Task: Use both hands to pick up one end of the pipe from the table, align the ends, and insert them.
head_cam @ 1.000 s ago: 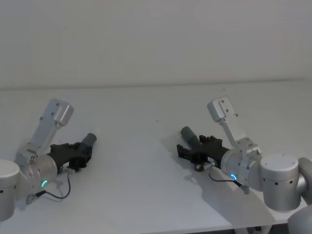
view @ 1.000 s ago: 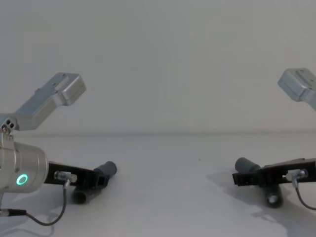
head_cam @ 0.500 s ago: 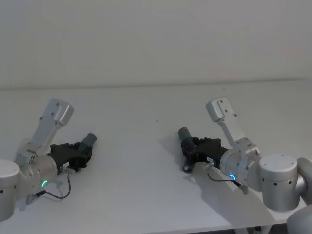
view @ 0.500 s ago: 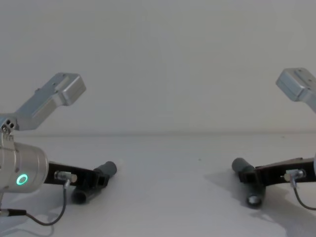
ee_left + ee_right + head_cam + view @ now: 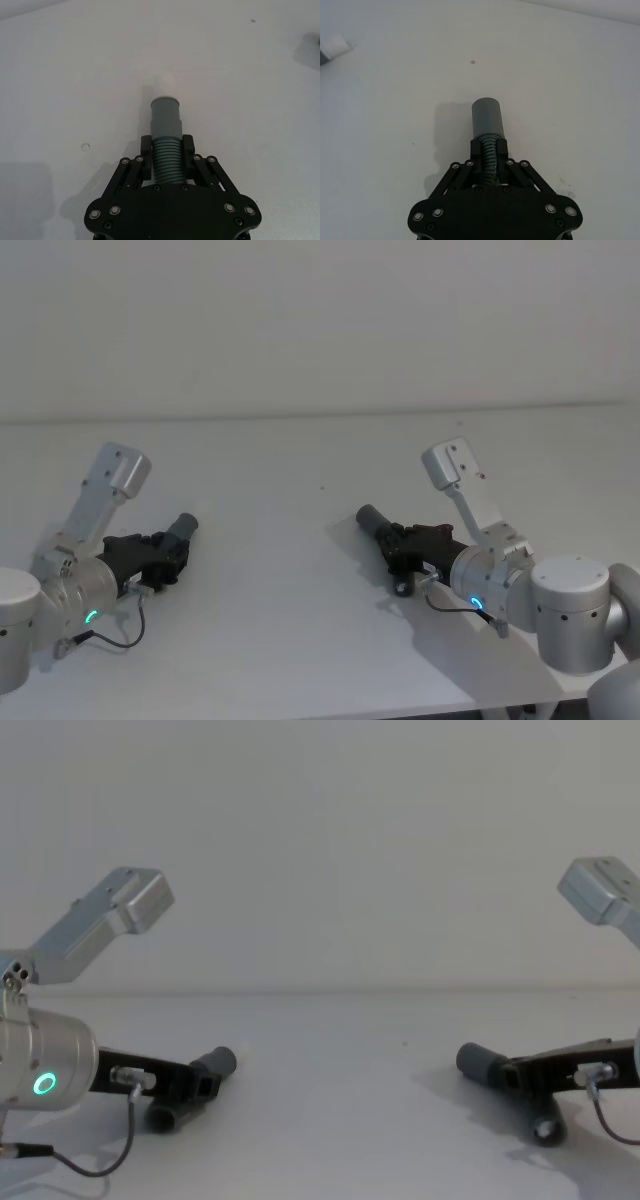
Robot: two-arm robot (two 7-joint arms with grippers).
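Note:
The pipe lies in two dark grey pieces on the white table (image 5: 290, 570). My left gripper (image 5: 168, 548) (image 5: 166, 150) (image 5: 197, 1084) is shut on the ribbed part of the left piece (image 5: 166, 162), low at the table's left. That piece's smooth cuff (image 5: 184, 526) (image 5: 165, 115) points away from the fingers. At the right, my right gripper (image 5: 405, 543) (image 5: 488, 149) (image 5: 512, 1074) is shut on the ribs of the other piece (image 5: 489, 152). Its cuff (image 5: 369, 518) (image 5: 487, 116) (image 5: 476, 1060) points left toward the table's middle. Its curved tail (image 5: 546, 1127) hangs below the fingers.
A wide bare stretch of table separates the two grippers. The pale wall (image 5: 320, 330) rises behind the table's far edge. A thin cable (image 5: 115, 638) loops beside the left wrist on the table.
My right gripper has closed on its pipe piece and turned it, so the cuff now points farther left. The left gripper and its piece have not moved.

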